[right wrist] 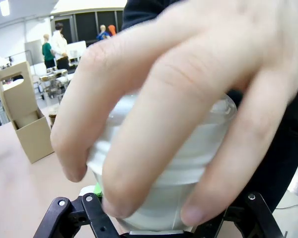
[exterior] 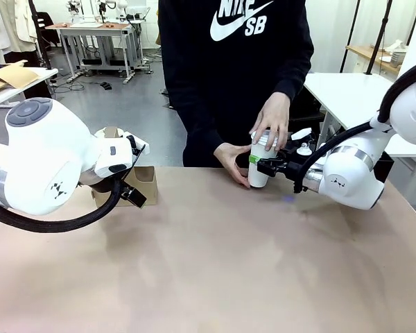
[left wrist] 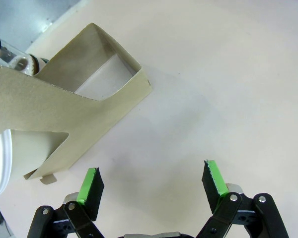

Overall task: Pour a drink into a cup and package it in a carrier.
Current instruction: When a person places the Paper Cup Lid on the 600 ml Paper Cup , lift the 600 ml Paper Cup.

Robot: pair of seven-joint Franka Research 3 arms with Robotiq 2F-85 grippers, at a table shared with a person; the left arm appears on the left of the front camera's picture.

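The white paper cup (exterior: 261,173) with a dome lid (right wrist: 188,148) stands upright at the table's far middle. My right gripper (exterior: 258,165) is shut on the cup's side from the right. The person presses one hand (exterior: 274,119) down on the lid and steadies the cup with the other hand (exterior: 232,159). In the right wrist view that top hand (right wrist: 179,94) covers most of the lid. The brown cardboard carrier (exterior: 144,182) sits at the far left. My left gripper (left wrist: 153,183) hangs open just beside the carrier (left wrist: 89,94), nothing between its green pads (left wrist: 214,177). The drink is hidden.
Small white items (exterior: 302,143) lie behind my right gripper. A bit of clear glass (left wrist: 10,57) peeks out past the carrier. The tan tabletop (exterior: 208,263) stretches bare across the near half. My left arm's bulky body (exterior: 41,156) covers the far left corner.
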